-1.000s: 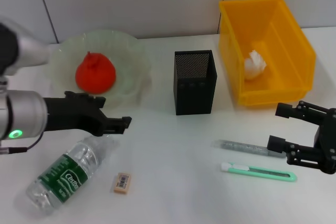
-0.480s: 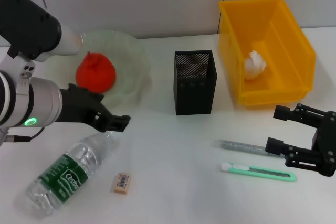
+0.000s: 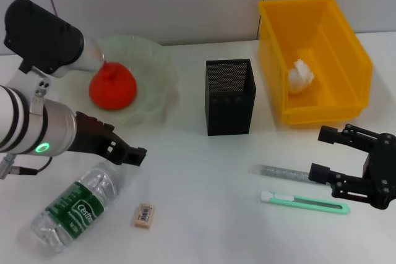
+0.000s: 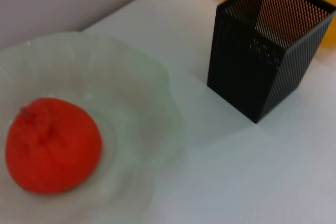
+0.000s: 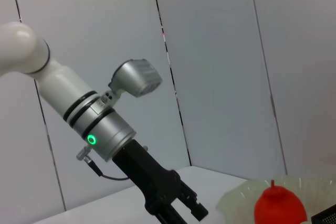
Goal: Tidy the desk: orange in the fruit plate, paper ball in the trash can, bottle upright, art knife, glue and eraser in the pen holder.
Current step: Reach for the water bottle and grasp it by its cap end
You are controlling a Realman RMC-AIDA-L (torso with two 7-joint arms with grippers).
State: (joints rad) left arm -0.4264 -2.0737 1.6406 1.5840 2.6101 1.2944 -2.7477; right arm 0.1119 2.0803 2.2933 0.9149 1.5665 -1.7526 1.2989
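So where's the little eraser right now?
In the head view the eraser lies flat on the desk at the robot's front left, just right of the lying bottle and below the left gripper.

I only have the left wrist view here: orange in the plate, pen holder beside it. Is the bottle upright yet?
Observer: No, the bottle lies on its side, just below the left gripper.
Operator: And the paper ball?
Observer: The paper ball is already inside the yellow trash can.
Operator: Stationery?
Observer: Art knife, glue and eraser all lie outside the pen holder; the right gripper, jaws open, is by the glue.
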